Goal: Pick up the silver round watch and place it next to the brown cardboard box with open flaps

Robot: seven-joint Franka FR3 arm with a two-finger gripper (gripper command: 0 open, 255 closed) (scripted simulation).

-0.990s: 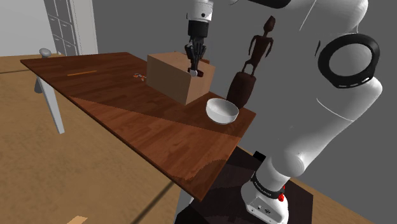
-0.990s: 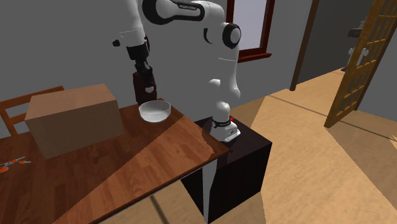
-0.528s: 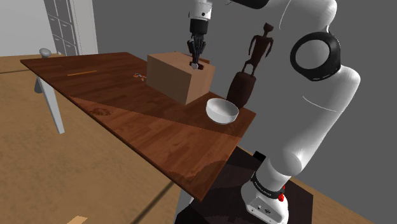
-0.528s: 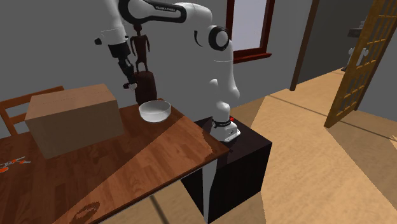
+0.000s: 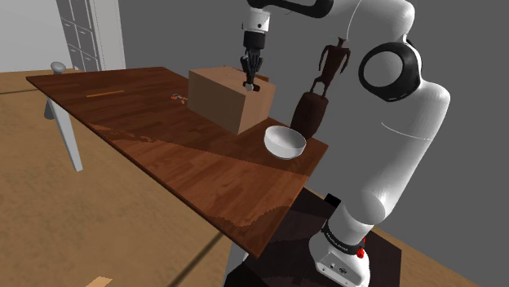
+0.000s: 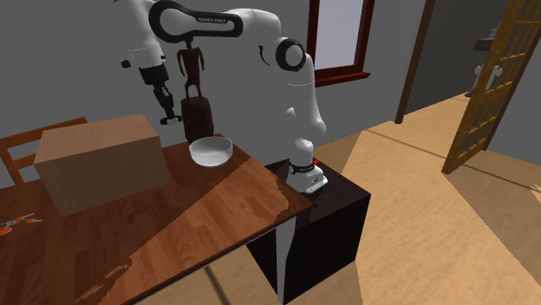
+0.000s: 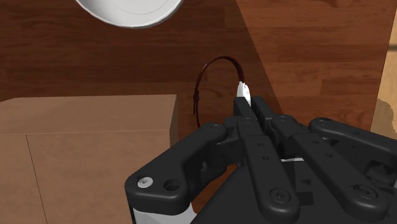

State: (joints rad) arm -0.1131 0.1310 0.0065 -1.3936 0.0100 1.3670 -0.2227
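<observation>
Gripper (image 7: 245,95) pinches the watch (image 7: 198,89) by its silver case, dark strap looping free, beside the brown box (image 7: 83,133).

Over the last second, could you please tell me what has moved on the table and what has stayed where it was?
The black two-finger tool, shut on the watch with a white case and dark strap loop, swung towards the second exterior view's left, nearer the brown box, and the arm's elbow followed. The grip did not change. The box, white bowl and dark carved figurine stayed put.
</observation>
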